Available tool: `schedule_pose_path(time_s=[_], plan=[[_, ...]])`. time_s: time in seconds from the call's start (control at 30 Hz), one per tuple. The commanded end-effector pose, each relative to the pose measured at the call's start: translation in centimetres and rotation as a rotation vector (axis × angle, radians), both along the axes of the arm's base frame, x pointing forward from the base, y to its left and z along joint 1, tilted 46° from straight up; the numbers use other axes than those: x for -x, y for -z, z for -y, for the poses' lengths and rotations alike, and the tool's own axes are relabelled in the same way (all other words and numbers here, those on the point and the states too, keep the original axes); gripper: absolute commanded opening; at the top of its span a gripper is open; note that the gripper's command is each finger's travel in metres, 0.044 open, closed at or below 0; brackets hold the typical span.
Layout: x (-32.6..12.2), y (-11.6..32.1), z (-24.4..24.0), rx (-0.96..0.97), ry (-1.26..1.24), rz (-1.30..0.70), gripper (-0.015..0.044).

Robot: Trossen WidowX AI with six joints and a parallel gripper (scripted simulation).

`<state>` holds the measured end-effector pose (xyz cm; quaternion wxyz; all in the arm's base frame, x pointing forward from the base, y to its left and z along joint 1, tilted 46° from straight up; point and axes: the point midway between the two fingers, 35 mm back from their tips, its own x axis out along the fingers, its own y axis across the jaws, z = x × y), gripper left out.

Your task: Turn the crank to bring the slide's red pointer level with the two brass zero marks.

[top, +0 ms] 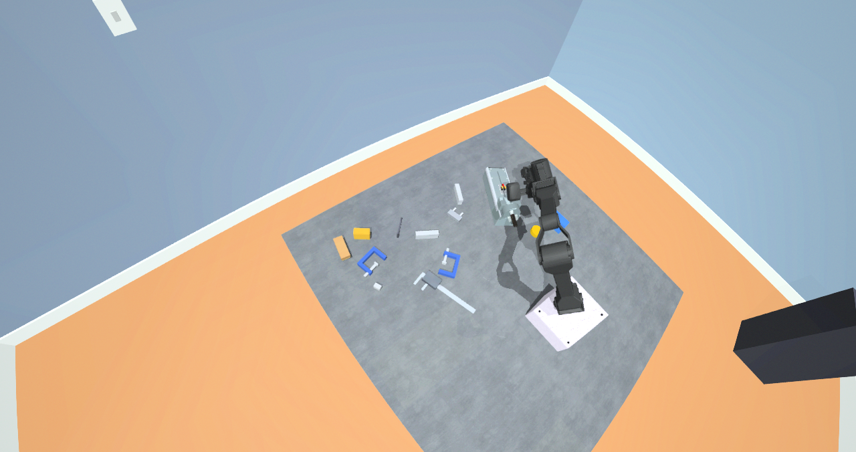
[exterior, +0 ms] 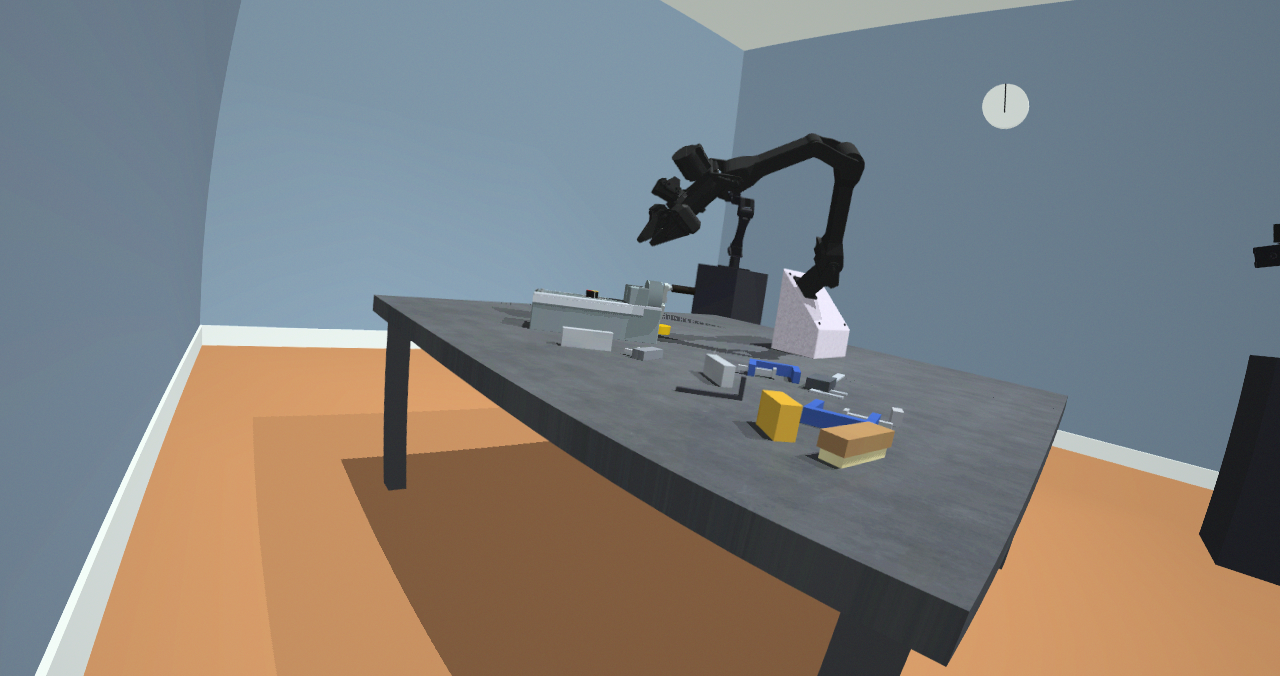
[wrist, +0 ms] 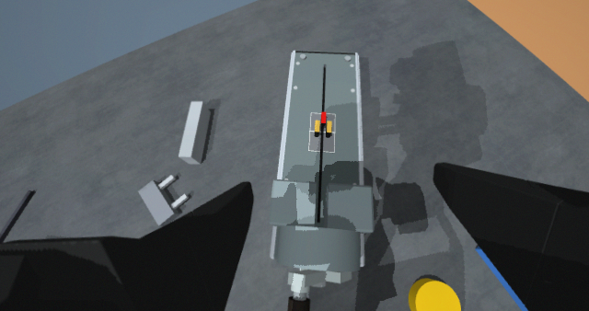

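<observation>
The grey-green machine [top: 491, 193] [exterior: 581, 319] [wrist: 340, 81] lies on the table with its slotted top up. Its red pointer [wrist: 323, 117] sits at the slot, slightly toward the far end from the two brass marks, the left mark [wrist: 317, 126] and the right mark [wrist: 329, 127]; it is not level with them. The crank's dark handle [top: 513, 219] [exterior: 682, 290] [wrist: 299, 305] sticks out at the near end, partly cut off at the wrist view's bottom edge. My gripper [exterior: 646, 242] [wrist: 340, 181] is open and empty, above the machine, touching nothing.
A yellow round piece [top: 536, 231] [wrist: 437, 298] and a blue object [top: 561, 222] lie right of the crank. A pale block [top: 458, 194] [wrist: 190, 133] and a two-pinned grey part [top: 455, 214] [wrist: 156, 202] lie left of the machine. Clamps and a hammer [top: 456, 298] lie farther left.
</observation>
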<state>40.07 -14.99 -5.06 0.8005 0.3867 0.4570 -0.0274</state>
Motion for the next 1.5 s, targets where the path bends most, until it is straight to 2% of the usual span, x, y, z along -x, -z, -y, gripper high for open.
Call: schedule_pose_path(time_s=[0.0,0.53,0.87,1.47], plan=[[1.4,-1.0,-1.2,-0.008,0.045,-0.016,0.044],[5.8,-3.3,-4.7,-0.035,0.172,-0.041,0.044],[5.8,-0.3,-7.8,-0.037,0.172,-0.041,0.044],[5.6,1.4,-9.4,-0.037,0.172,-0.042,0.044]])
